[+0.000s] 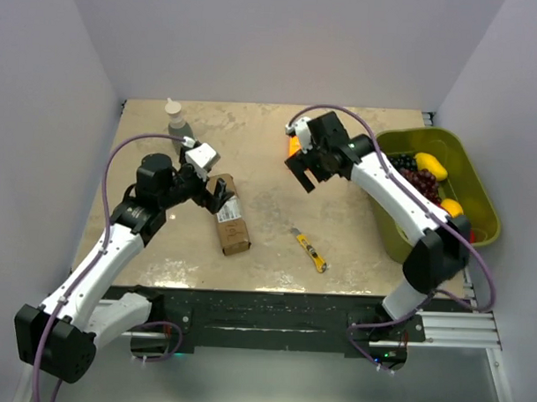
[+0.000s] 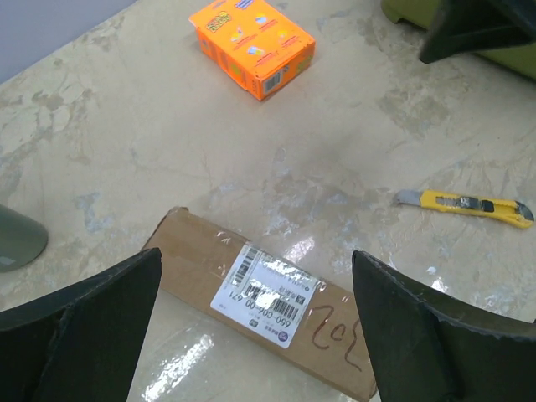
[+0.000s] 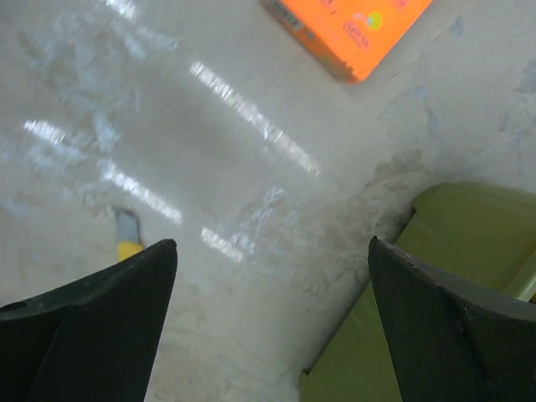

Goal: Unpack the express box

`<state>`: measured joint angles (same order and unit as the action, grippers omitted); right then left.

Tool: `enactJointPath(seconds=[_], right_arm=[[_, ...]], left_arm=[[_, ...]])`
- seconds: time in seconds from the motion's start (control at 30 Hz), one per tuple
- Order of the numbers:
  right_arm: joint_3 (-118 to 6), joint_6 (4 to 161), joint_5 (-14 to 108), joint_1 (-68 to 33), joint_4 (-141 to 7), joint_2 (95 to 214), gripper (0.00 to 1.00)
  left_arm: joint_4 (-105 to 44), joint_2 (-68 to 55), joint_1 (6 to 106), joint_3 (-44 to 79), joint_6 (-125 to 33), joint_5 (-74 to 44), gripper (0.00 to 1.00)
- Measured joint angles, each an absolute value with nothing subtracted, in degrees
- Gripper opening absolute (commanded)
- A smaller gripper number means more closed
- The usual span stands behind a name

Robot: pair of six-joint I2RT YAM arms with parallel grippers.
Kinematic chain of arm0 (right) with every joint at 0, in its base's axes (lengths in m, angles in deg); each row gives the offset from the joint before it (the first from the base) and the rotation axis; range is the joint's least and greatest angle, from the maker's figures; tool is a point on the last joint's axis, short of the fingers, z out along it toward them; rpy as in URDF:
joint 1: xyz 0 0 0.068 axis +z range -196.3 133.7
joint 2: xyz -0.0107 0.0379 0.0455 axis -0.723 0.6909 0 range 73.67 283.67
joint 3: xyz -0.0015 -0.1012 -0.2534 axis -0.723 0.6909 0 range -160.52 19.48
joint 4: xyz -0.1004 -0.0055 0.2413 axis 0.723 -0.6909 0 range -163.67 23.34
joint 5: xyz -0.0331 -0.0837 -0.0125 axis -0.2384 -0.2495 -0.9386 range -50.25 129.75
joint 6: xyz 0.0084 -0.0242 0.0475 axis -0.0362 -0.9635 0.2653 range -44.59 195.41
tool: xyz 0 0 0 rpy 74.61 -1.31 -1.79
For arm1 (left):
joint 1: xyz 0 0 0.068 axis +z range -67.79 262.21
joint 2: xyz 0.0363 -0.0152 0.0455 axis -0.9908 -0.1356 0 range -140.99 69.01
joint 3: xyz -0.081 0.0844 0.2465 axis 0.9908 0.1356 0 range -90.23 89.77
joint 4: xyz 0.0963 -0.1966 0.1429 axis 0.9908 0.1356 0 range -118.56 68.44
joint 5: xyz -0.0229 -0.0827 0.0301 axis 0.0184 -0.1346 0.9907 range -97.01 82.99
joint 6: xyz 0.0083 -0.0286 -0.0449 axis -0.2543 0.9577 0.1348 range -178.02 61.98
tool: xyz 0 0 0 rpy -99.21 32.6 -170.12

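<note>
You have one small elongated brown cardboard express box (image 2: 276, 322) lying flat on the beige marbled table (image 1: 356, 213), white label up, left of the yellow utility knife (image 1: 311, 252). The left gripper (image 1: 218, 196) hangs over the box's far end, jaws spread wide and holding nothing. The right gripper (image 3: 272, 244) is likewise released above bare table, between the bright orange flat box (image 2: 251, 46) and the olive-green plastic bin (image 1: 482, 196).
</note>
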<state>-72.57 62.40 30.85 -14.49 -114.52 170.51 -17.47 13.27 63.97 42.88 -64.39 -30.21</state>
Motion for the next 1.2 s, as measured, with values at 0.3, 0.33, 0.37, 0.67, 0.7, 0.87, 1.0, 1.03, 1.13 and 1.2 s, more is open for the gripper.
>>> enactJointPath(seconds=[0.3,0.33,0.37,0.67,0.7,0.87,1.0,1.03,1.13,1.2], right_arm=[[-43.8,51.8,51.3,-14.3,-116.6,142.2,0.86],[-42.5,51.7,52.4,-14.2,-116.3,141.5,0.83],[-41.3,52.0,53.6,-14.2,-115.5,141.6,0.79],[-35.5,65.3,52.5,-9.6,-106.7,151.2,0.73],[-35.3,66.7,51.7,-8.7,-106.5,151.4,0.73],[-35.4,71.3,47.0,-4.7,-104.4,155.9,0.72],[-35.4,73.5,43.9,-3.7,-104.3,160.8,0.71],[-35.5,74.1,43.3,-3.6,-104.3,162.1,0.69],[-35.7,75.1,42.1,-3.6,-104.4,165.4,0.64],[-35.7,75.4,41.8,-3.6,-104.4,166.7,0.57]], left_arm=[[-19.1,5.0,56.8,38.7,-66.6,-27.4,1.00],[-19.1,4.5,56.7,38.4,-66.5,-26.7,1.00],[-19.1,4.2,56.7,38.0,-66.2,-25.9,1.00],[-17.8,2.1,56.6,33.4,-66.1,-20.5,1.00],[-17.8,1.9,56.6,33.1,-66.2,-20.0,1.00],[-17.4,1.2,56.7,32.0,-66.2,-18.2,1.00],[-17.2,1.1,56.7,30.6,-66.5,-17.3,1.00],[-17.2,1.1,56.7,30.2,-66.6,-17.0,1.00],[-17.6,1.1,57.0,28.6,-66.8,-16.3,1.00],[-18.1,1.1,57.5,27.8,-66.8,-15.9,1.00]])
